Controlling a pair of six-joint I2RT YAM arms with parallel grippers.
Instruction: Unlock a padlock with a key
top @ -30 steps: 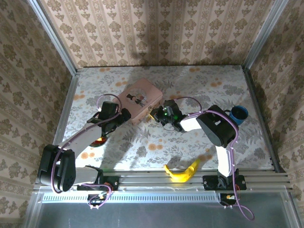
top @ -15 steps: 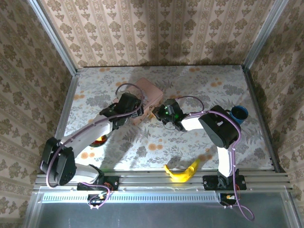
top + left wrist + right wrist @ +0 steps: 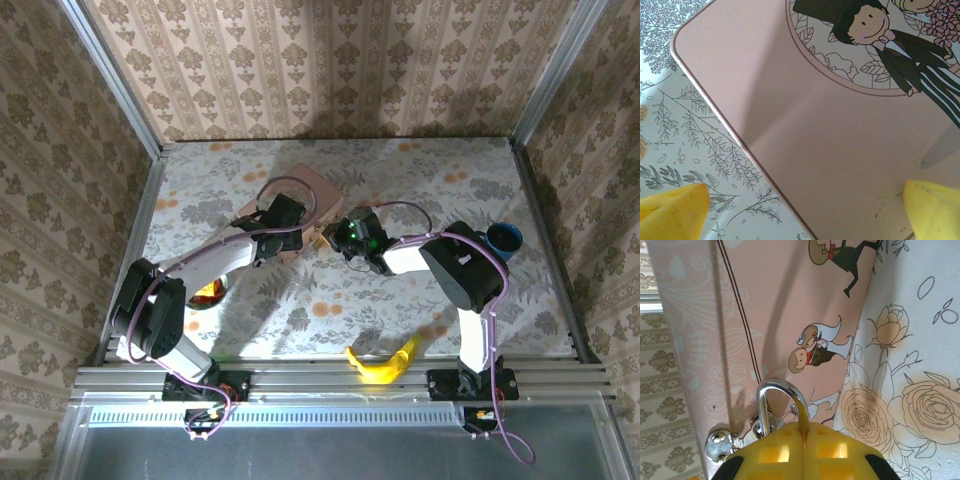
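At the side of the pink tin (image 3: 765, 315), the right wrist view shows the padlock (image 3: 781, 384): its silvery shackle arches by the tin's clasp (image 3: 720, 446), just above the right pincer (image 3: 804, 440), whose yellow pads are pressed together. From the left wrist, the left pincer (image 3: 802, 207) is spread wide over the lid, holding nothing.

The table (image 3: 400, 190), covered in a pale floral cloth, is carrying four things. A pink rectangular tin (image 3: 318, 188) is lying near the middle, towards the far side. A blue cup (image 3: 502, 238) is standing by the right edge. A banana (image 3: 383, 361) is resting at the near edge. A red-orange object (image 3: 207, 293), partly hidden, is sitting towards the left.
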